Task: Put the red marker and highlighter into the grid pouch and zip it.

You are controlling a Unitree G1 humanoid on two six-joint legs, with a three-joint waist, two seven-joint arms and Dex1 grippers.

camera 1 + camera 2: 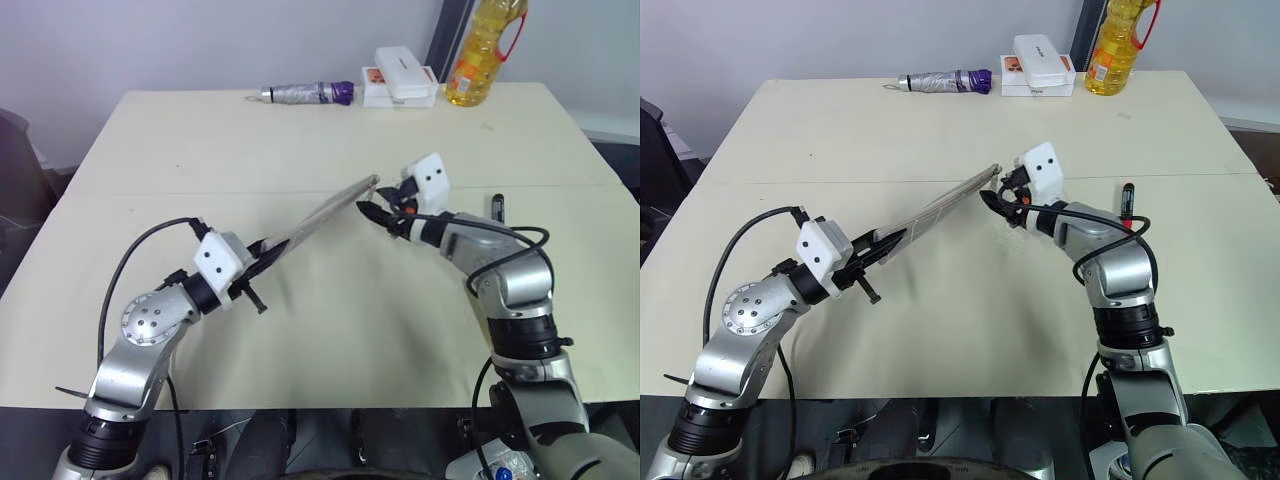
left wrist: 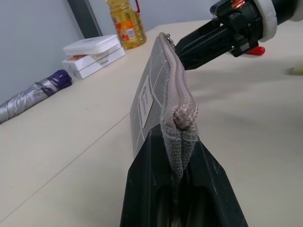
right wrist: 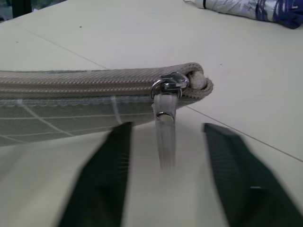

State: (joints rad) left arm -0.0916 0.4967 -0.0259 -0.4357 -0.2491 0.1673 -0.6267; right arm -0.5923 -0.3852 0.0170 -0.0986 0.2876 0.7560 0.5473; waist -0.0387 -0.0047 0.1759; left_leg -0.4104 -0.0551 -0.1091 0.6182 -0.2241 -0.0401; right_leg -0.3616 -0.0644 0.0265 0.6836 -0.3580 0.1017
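The grid pouch [image 1: 320,213] hangs in the air over the table, edge-on, its zipper side up. My left gripper [image 2: 177,142] is shut on its near end. The zipper slider sits at the far end, and the pale zipper pull [image 3: 164,137] hangs down from it. My right gripper [image 3: 165,125] is open at that end, with the pull between its fingers [image 3: 102,179] and touching neither. The red marker [image 1: 1127,197] lies on the table just beyond my right arm. A pale yellow bit [image 2: 296,70] on the table beside my right arm may be the highlighter; I cannot tell.
At the table's back edge lie a silver-and-purple folded umbrella [image 1: 305,93], stacked white boxes [image 1: 400,78] and a yellow oil bottle [image 1: 483,50]. A seam [image 1: 200,193] runs across the cream table under the pouch.
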